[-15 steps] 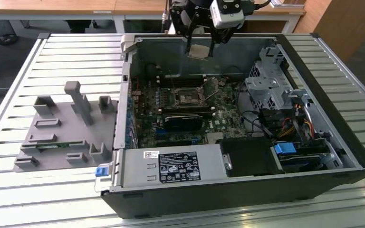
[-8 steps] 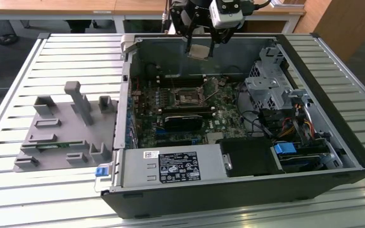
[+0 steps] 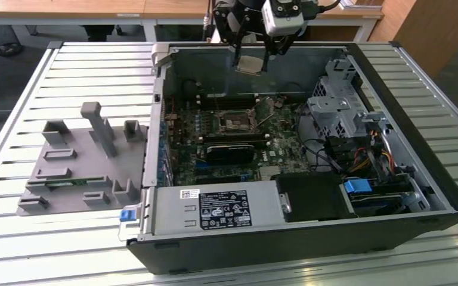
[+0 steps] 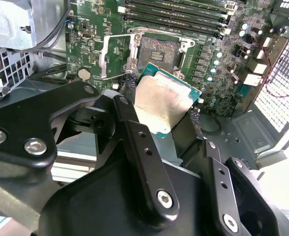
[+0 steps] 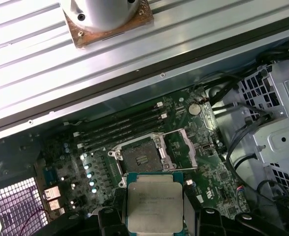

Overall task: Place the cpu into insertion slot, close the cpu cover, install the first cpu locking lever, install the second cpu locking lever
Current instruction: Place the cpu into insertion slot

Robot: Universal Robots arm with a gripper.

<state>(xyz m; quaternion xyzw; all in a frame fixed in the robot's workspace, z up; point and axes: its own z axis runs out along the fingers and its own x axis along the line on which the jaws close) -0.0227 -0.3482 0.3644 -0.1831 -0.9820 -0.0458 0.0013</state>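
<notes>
— Where is the chip?

— In the second wrist view the black two-fingered gripper is clamped on the flat, square, silver-faced cpu. It is held in the air, apart from the small square dark insertion slot. The thin silvery cpu cover lies flipped open beside that slot.

— The risk?

— Likely a skewed descent: the chip looks tilted, so a corner could strike the socket's rim.

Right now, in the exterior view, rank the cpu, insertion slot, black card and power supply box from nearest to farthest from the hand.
1. cpu: gripped in the hand, over the case's far end.
2. insertion slot: on the board, mid-case.
3. black card: just nearer the camera than the slot.
4. power supply box: at the case's near edge.
</notes>
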